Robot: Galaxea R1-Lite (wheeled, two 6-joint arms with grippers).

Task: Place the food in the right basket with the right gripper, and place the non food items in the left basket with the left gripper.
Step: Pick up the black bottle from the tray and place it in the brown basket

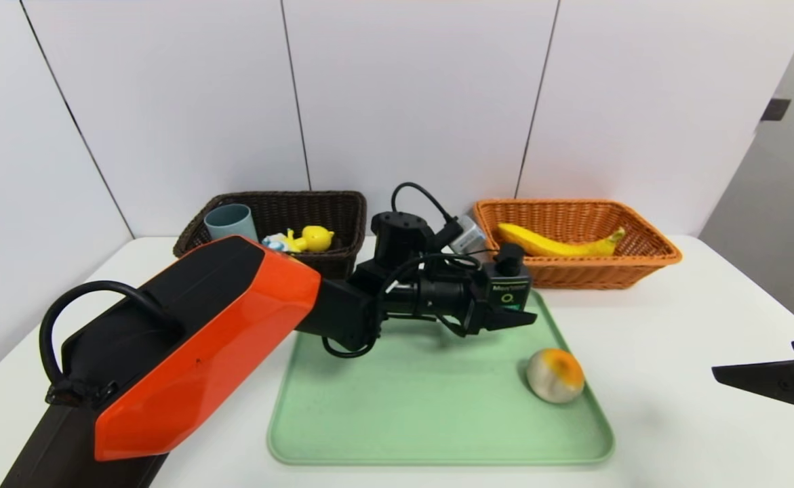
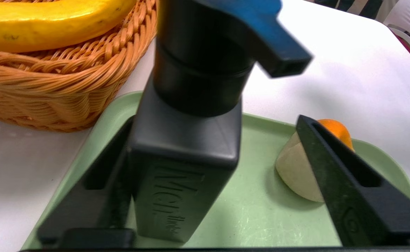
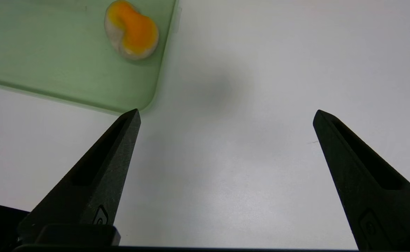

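Flanking bottle: the small dark pump bottle with green label (image 1: 509,290) stands upright right of centre in the frame, between the left gripper's (image 2: 216,119) wide-set jaws, one close beside it, the other apart; probably lined up to pinch its body below the pump.
Fruit: round, pale, orange-topped (image 1: 555,376), on the green tray (image 1: 437,456), lower right; likely the right gripper's job.
Right gripper (image 3: 227,110): idle at right edge, jaws wide, holding nothing.
Orange wicker basket (image 1: 600,274): upper right, yellow banana (image 1: 552,244) inside, as food.
Dark brown wicker basket (image 1: 352,234): upper left of centre, grey-blue cup (image 1: 230,222) and yellow toy (image 1: 316,238) inside, as non-food.
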